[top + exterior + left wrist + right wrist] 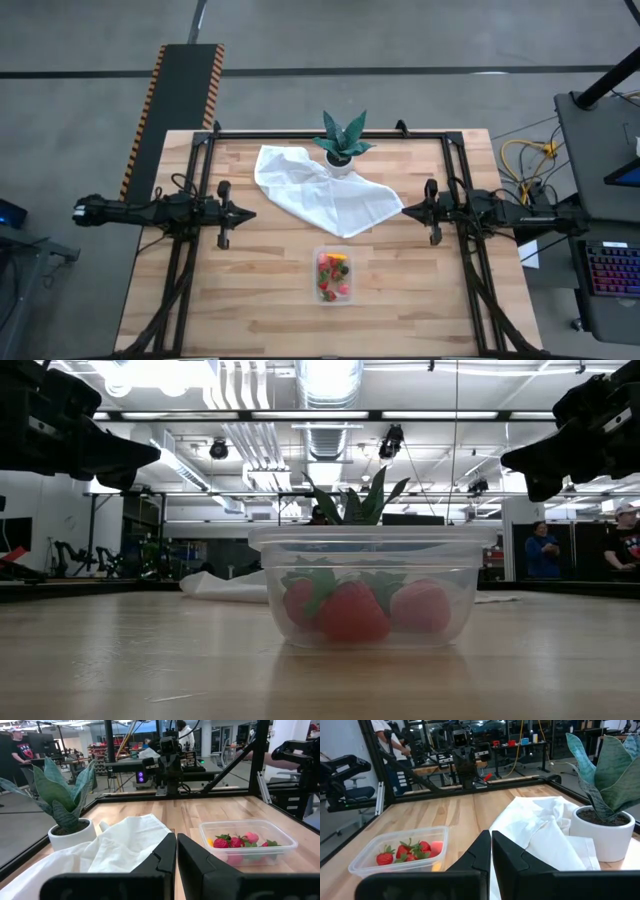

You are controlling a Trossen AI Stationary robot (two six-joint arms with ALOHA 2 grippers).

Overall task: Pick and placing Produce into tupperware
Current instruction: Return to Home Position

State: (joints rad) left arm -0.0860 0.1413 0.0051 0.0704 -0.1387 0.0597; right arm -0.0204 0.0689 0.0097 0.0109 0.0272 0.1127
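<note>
Hovering over the table (250,300) at mid-depth, the left gripper (250,212) points inward from the left side. Its fingers are pressed together with nothing between them. The right gripper (404,211) mirrors it from the right side, likewise closed and empty. Both hang well clear of the wood and well apart from each other. The white cloth (320,195) lies between them, with the potted plant (343,145) at its far edge.

The tupperware (372,540) sits upright and lidless nearer the front edge, between the two arms. The Produce (333,275) is inside it: red strawberries (352,610) with green caps, a pink piece, and an orange-yellow bit against one wall. A dark round piece is in there too.

No loose pieces show on the bare wood. We judge the picking finished and the step in hand to be the retreat to the rest pose. The next move calls for little: fingers closed, arms drawn back without clipping cloth or plant.
</note>
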